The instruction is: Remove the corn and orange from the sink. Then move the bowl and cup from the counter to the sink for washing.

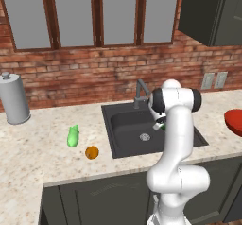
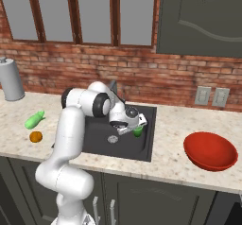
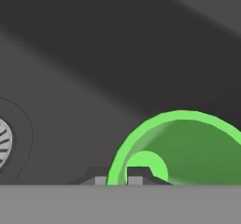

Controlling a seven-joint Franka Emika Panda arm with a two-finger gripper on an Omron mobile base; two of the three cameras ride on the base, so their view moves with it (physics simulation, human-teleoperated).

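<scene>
Gripper (image 2: 135, 129) is pinched on the cup (image 3: 183, 148) rim over the sink (image 1: 124, 125) (one fingertip inside). Looks light, rigid, probably slick, so the rim's the sensible hold.

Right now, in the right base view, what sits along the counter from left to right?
Paper towel roll → corn → orange → sink with the cup → red bowl.
</scene>
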